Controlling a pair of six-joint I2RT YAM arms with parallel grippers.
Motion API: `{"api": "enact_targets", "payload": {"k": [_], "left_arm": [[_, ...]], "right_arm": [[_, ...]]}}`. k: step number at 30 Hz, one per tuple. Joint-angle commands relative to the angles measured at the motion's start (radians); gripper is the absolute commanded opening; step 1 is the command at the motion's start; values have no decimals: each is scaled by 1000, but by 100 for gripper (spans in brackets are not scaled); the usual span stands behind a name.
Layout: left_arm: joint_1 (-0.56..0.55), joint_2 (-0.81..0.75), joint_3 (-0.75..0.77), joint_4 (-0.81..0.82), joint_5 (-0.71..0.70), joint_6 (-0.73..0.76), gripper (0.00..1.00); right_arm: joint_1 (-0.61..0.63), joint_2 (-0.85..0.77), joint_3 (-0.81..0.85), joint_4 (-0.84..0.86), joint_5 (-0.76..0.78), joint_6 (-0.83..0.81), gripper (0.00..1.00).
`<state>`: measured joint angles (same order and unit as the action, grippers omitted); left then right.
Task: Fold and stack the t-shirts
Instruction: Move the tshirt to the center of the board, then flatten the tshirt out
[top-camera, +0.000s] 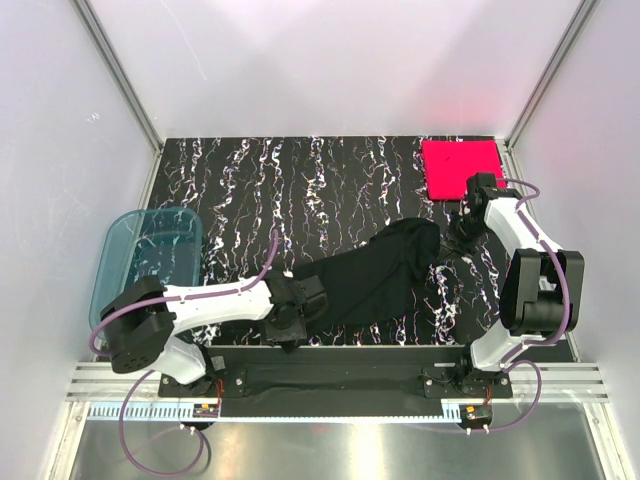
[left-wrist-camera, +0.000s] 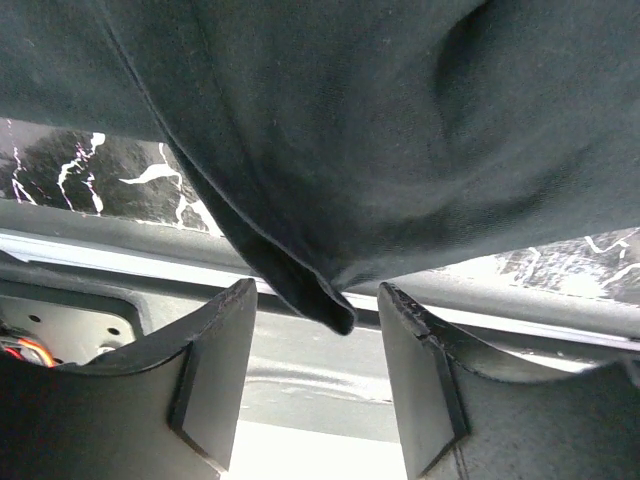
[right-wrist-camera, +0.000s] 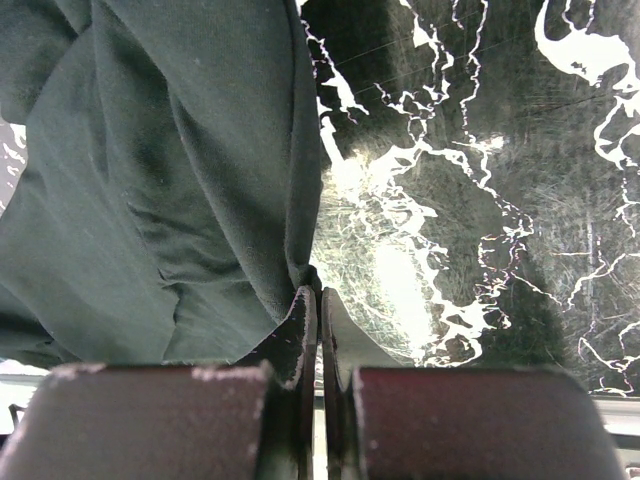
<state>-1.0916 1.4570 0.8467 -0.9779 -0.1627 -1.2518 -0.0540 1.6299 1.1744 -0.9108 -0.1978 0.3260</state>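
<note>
The black t-shirt (top-camera: 375, 270) lies bunched and stretched diagonally across the marbled table, from near the front edge toward the right. My left gripper (top-camera: 291, 312) is at its lower-left end. In the left wrist view that gripper (left-wrist-camera: 318, 305) is open, and a corner of the black t-shirt (left-wrist-camera: 330, 150) droops between the fingertips (left-wrist-camera: 222, 335) without being pinched. My right gripper (top-camera: 454, 236) is at the shirt's upper-right end. It (right-wrist-camera: 319, 292) is shut on the hem of the black t-shirt (right-wrist-camera: 160, 170). The pink-red t-shirt (top-camera: 461, 168) sits as a neat folded square at the back right.
A translucent blue tub (top-camera: 150, 255) stands at the left edge of the table beside my left arm. The marbled table top (top-camera: 300, 190) ends at white walls on three sides. A metal rail (left-wrist-camera: 300, 370) runs below the front edge.
</note>
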Motion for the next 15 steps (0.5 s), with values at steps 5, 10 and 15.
{"api": "enact_targets", "payload": {"k": [5, 10, 15], "left_arm": [[18, -11, -15, 45, -5, -69, 52], [24, -26, -34, 57, 8, -77, 46], [45, -52, -81, 91, 29, -66, 24]], "right_arm": [[-1, -28, 16, 1, -25, -21, 0], [-1, -24, 19, 1, -18, -21, 0], [-1, -16, 21, 6, -20, -19, 0]]}}
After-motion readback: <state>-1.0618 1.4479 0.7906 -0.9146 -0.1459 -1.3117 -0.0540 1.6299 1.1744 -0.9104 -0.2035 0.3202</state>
